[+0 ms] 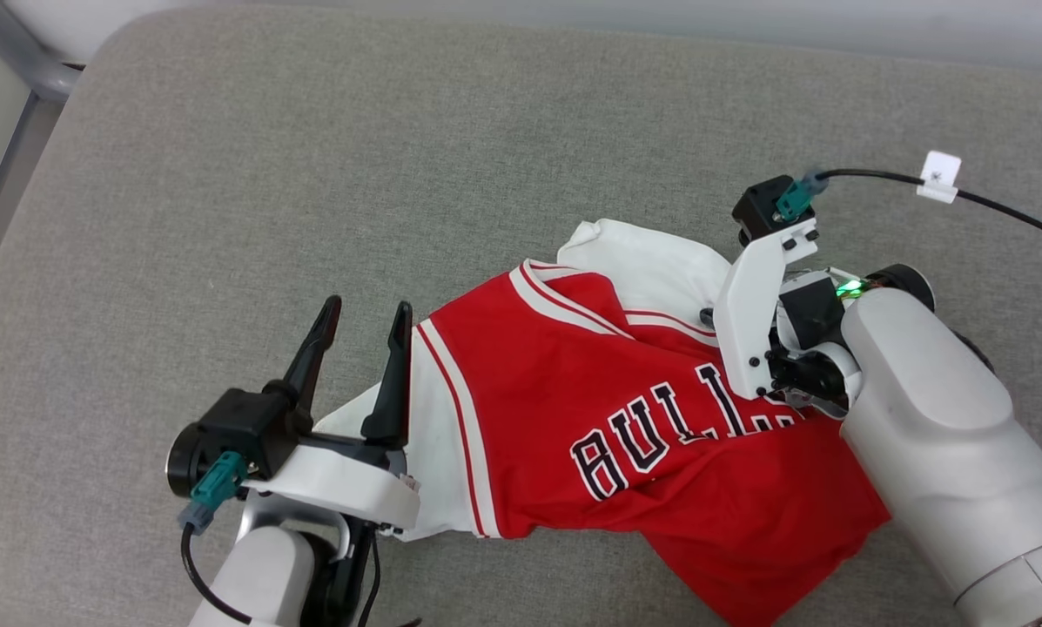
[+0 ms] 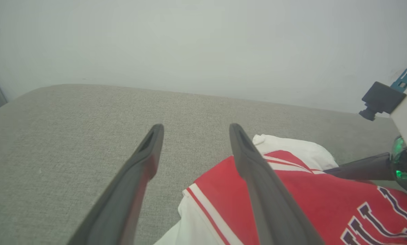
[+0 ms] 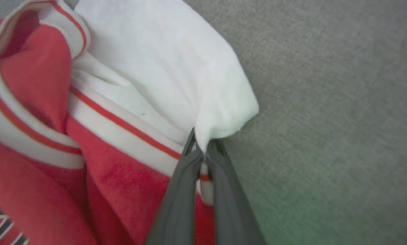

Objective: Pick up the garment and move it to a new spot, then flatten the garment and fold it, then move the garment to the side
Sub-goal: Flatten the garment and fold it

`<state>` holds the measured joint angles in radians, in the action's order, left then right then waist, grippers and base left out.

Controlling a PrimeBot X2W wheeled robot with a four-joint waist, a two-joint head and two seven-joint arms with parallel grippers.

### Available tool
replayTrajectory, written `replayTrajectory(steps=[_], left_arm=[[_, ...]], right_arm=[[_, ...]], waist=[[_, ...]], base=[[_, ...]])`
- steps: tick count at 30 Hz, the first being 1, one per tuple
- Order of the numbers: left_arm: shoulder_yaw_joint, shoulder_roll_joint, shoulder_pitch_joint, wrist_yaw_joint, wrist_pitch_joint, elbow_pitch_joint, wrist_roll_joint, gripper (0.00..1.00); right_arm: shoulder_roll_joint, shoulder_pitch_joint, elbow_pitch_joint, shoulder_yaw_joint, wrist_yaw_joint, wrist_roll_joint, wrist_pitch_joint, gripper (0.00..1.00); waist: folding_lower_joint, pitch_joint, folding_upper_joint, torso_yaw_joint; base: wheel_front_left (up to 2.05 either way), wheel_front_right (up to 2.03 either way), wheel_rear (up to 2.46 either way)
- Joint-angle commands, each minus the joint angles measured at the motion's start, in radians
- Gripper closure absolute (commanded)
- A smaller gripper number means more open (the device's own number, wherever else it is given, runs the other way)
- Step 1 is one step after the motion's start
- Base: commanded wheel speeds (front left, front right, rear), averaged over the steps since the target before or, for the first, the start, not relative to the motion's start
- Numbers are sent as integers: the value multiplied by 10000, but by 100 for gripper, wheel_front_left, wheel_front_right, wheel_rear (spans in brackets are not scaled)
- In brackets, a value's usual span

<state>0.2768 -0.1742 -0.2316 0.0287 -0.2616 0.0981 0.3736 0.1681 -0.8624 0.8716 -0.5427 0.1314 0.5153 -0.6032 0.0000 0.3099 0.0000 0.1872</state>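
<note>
One bright red jersey shirt (image 1: 573,383) with white sleeves, striped trim and black-and-white lettering showing "BULL" up to the right arm (image 1: 938,418) lies crumpled on the grey fabric cushion (image 1: 312,174), a white sleeve fold pinched in the closed right gripper (image 3: 203,146), while the left gripper (image 1: 368,305) stands spread and empty at its other sleeve.

Open grey surface (image 1: 312,174) stretches left of and beyond the garment (image 1: 573,418), wide enough for any end effector. On the right, the right arm (image 1: 938,435) and its cable (image 1: 877,175) block passage; the left end effector (image 1: 368,305) stands at the garment's left edge.
</note>
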Motion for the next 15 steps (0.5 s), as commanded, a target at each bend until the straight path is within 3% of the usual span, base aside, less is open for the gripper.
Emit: replayTrajectory(steps=[1, 5, 15], left_arm=[[-32, 6, 141, -5, -47, 146, -18, 0], [-99, -106, 443, -7, -12, 701, 142, 0], [-275, -343, 1258, 269, 277, 879, 357, 0]], right_arm=[[89, 241, 214, -89, -14, 90, 174, 100], [565, 365, -436, 199, -15, 346, 1615, 100], [1732, 2981, -2005, 1756, -12, 306, 2670, 100]], waist=[[0, -120, 0, -93], [0, -706, 0, -529], [0, -1666, 0, -1549]], base=[[0, 0, 0], [0, 0, 0], [0, 0, 0]])
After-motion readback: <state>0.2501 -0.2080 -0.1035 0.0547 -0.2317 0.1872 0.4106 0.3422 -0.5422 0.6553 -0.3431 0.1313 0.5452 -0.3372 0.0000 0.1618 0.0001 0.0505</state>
